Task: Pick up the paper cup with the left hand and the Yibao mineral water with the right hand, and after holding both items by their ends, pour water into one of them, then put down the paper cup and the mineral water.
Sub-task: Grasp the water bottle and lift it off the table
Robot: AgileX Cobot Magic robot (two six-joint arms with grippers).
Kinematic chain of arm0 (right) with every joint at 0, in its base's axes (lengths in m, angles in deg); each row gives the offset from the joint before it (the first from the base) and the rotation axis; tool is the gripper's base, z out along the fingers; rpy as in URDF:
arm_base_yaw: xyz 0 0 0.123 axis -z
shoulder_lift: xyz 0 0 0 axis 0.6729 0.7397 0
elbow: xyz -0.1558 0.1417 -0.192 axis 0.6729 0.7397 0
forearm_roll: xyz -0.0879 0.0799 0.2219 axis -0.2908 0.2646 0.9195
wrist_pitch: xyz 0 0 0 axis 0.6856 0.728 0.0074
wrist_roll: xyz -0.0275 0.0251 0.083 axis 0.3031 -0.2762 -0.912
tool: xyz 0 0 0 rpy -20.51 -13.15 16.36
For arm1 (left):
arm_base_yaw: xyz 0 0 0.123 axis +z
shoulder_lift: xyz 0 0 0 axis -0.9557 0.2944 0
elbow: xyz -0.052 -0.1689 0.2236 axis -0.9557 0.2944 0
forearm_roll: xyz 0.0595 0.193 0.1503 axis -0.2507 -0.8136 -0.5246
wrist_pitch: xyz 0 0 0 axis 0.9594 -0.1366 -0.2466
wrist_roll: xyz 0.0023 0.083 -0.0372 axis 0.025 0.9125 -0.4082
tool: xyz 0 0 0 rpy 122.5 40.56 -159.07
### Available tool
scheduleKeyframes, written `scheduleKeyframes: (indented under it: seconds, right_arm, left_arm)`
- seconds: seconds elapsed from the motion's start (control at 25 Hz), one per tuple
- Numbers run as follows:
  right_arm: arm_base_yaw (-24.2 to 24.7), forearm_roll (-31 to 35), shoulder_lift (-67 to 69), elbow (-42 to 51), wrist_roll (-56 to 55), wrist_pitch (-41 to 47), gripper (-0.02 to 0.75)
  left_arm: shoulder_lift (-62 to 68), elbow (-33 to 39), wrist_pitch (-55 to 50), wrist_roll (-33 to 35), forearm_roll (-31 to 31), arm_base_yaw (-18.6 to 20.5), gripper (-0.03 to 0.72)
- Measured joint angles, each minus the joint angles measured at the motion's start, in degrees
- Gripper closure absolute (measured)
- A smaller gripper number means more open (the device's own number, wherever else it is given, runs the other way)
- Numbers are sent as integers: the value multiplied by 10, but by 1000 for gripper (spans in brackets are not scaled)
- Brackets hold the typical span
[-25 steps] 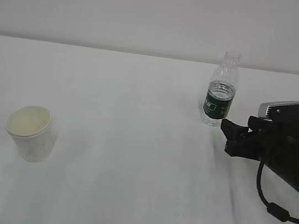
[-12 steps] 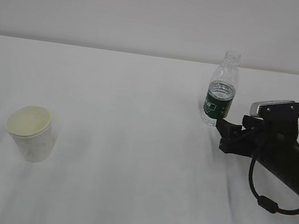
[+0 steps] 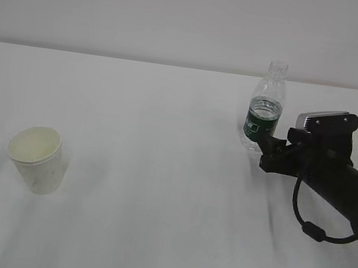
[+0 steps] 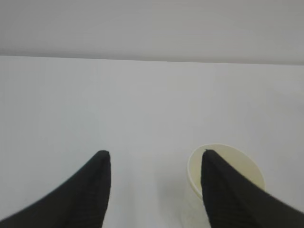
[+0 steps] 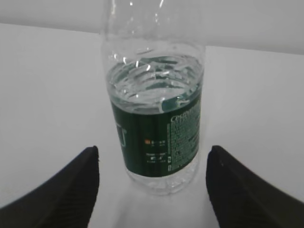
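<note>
The paper cup (image 3: pixel 35 158) stands upright where it was at the tabletop's (image 3: pixel 160 171) left, nothing visible inside; in the left wrist view the left gripper (image 4: pixel 154 190) spreads wide, holding nothing, its right finger overlapping the cup. Broad bare surface lies between. The Yibao mineral water (image 3: pixel 264 109), part filled, stands far right; the right gripper (image 3: pixel 268 151) has moved closer, open, straddling without touching

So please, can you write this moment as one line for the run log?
stage: approach | right hand: open, fingers either side of Yibao mineral water, not gripping | left hand: open, still short of paper cup | both items upright on table
</note>
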Motion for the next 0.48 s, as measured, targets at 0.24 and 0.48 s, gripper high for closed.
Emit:
scheduleKeyframes:
  seconds: [0.24, 0.48]
  right_arm:
    - [0, 0, 17, -15, 0, 2, 205]
    - [0, -12, 29, -16, 0, 2, 205]
  left_arm:
    - [0, 0, 0, -1, -11, 0, 260]
    - [0, 0, 0, -2, -12, 0, 260]
